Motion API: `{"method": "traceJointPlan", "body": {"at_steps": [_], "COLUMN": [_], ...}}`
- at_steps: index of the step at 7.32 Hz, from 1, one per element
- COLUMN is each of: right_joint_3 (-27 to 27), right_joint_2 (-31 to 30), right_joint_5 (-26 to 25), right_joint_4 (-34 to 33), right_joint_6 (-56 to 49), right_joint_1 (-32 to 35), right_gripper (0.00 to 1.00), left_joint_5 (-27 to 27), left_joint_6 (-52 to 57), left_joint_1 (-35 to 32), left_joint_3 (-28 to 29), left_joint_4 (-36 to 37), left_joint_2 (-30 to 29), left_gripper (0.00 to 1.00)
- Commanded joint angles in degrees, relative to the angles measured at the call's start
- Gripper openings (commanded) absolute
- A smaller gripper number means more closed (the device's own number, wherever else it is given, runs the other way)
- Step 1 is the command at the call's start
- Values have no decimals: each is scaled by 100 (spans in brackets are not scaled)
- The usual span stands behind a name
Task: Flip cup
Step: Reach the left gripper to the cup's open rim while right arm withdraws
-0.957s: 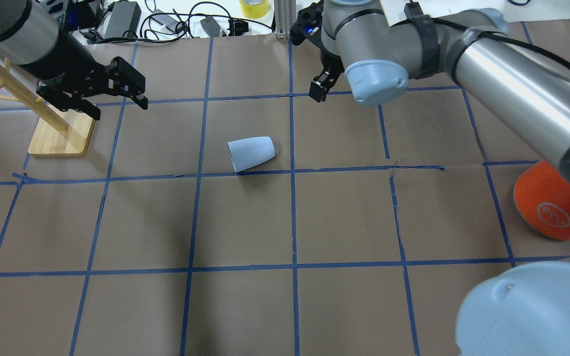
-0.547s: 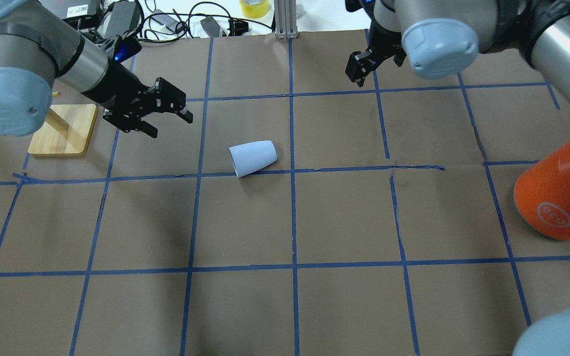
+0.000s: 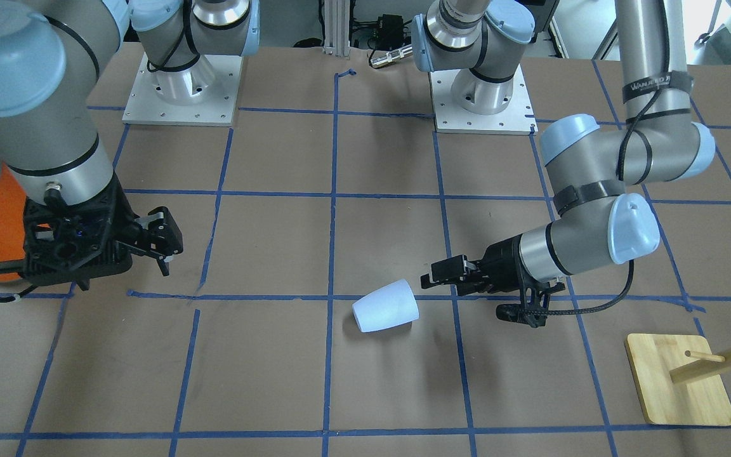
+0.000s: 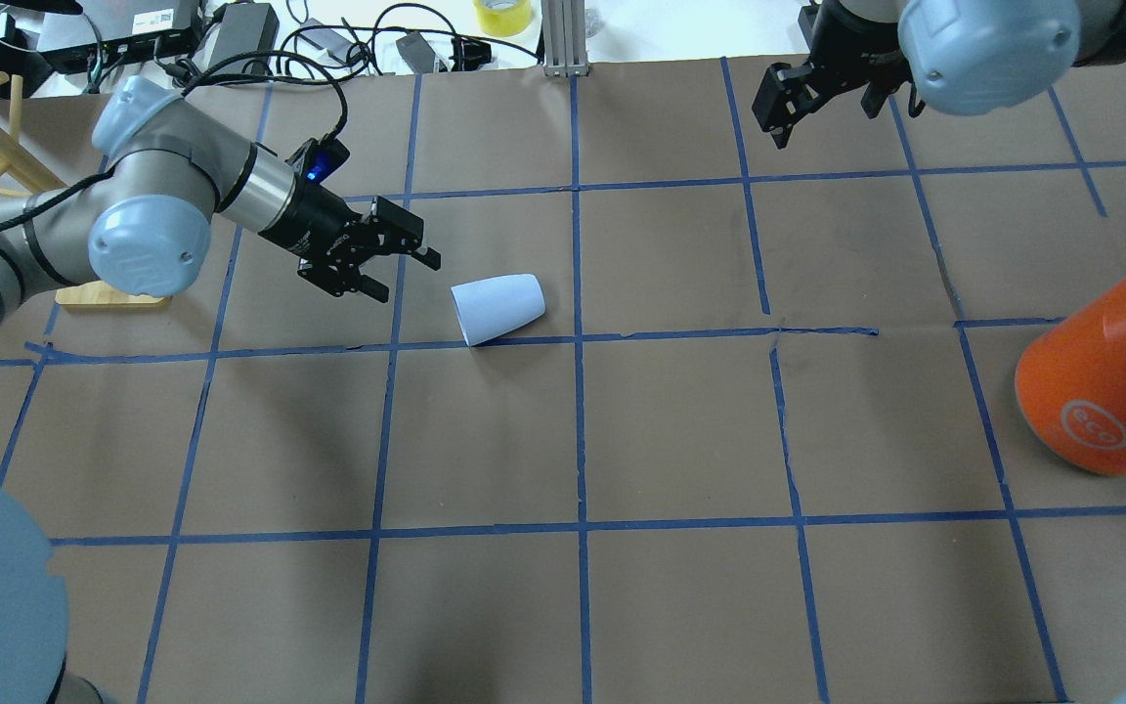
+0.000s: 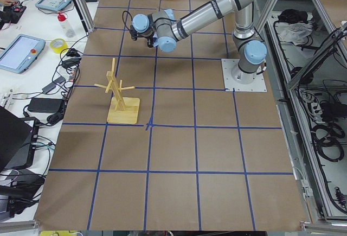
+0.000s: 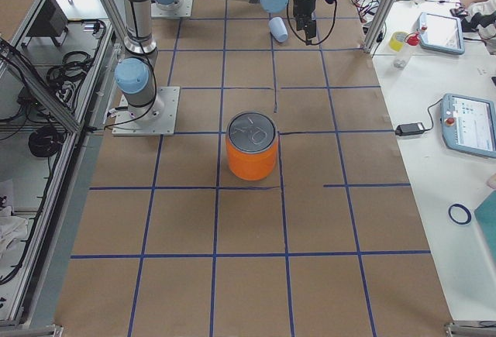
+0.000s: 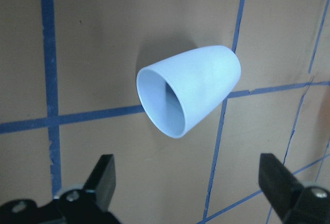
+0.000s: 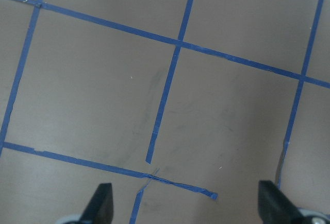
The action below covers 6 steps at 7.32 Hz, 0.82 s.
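The cup (image 4: 498, 306) is a small pale bluish-white tumbler lying on its side on the brown table, its open mouth toward my left gripper. It also shows in the front view (image 3: 386, 306) and the left wrist view (image 7: 188, 90). My left gripper (image 4: 407, 277) is open and empty, just left of the cup's mouth and not touching it; the front view (image 3: 434, 277) and the left wrist view (image 7: 188, 170) show it too. My right gripper (image 4: 778, 103) is open and empty at the far right of the table, well away from the cup, above bare paper (image 8: 185, 198).
A large orange can (image 4: 1101, 391) with a silver top stands at the right edge. A wooden peg stand (image 3: 679, 381) sits behind my left arm at the table's left side. Cables and boxes (image 4: 231, 34) lie along the far edge. Blue tape lines grid the table.
My left gripper has moved right and closer to the cup's mouth, staying open. My right gripper has moved right and toward the far edge. The cup has not moved.
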Motion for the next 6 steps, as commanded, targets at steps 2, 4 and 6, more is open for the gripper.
{"method": "traceJointPlan", "body": {"at_steps": [2,4,6], "right_joint_3": [82,82,91], "right_joint_2": [-100,-258,-311], "right_joint_5": [-13,118,303], "right_joint_4": [16,16,86], "right_joint_6": [651,963,1210], "right_joint_1": [-173,-129,-50], "right_gripper": [100,100,100], "left_joint_5": [-780,-1606,-1932], "left_joint_6": [403,397,352], "left_joint_1": [-42,-51,-95], "left_joint_3": [3,-6,11], "left_joint_4": [223,188,144], "left_joint_2": [-664,-823,-850], "left_gripper": [99,75,5]}}
